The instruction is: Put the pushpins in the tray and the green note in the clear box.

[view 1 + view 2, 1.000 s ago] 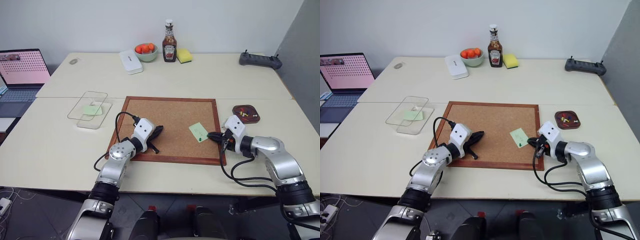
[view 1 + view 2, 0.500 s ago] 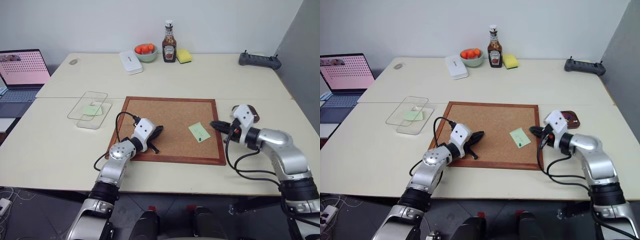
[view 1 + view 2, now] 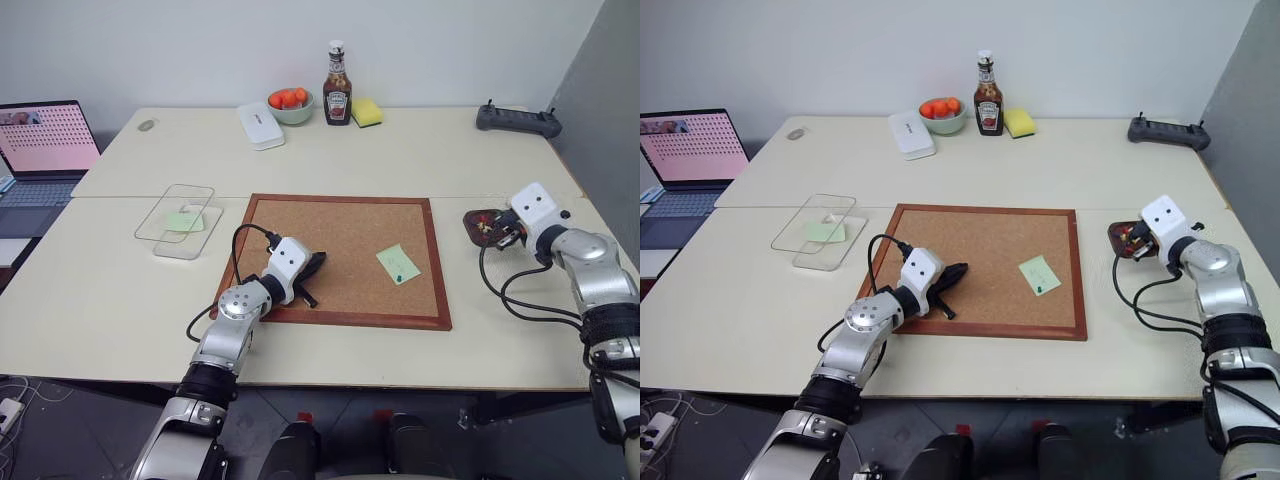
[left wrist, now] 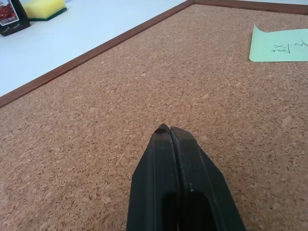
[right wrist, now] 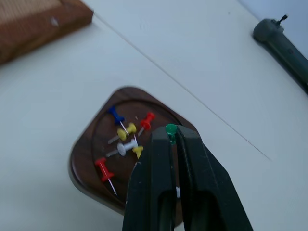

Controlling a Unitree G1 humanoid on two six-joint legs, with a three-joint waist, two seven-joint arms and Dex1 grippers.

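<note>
My right gripper (image 5: 169, 135) is shut on a green pushpin (image 5: 171, 128) and hangs just over the tray (image 5: 82, 159), a dark reddish-brown dish right of the cork board. Several coloured pushpins (image 5: 126, 136) lie in the tray (image 3: 478, 216). The green note (image 3: 398, 264) lies flat on the right part of the cork board (image 3: 330, 230). My left gripper (image 3: 314, 268) is shut and empty, its tips resting on the board's left part. The clear box (image 3: 188, 240) stands left of the board with a pale green slip (image 3: 184, 221) inside.
At the table's back stand a ketchup bottle (image 3: 338, 85), a fruit bowl (image 3: 292, 104), a yellow sponge (image 3: 368, 111) and a white case (image 3: 261, 124). A laptop (image 3: 40, 150) sits far left, a black device (image 3: 518, 120) at the back right.
My right gripper has swung right from the note's edge on the cork board to above the tray, the green pushpin between its fingers. The left arm has stayed still.
</note>
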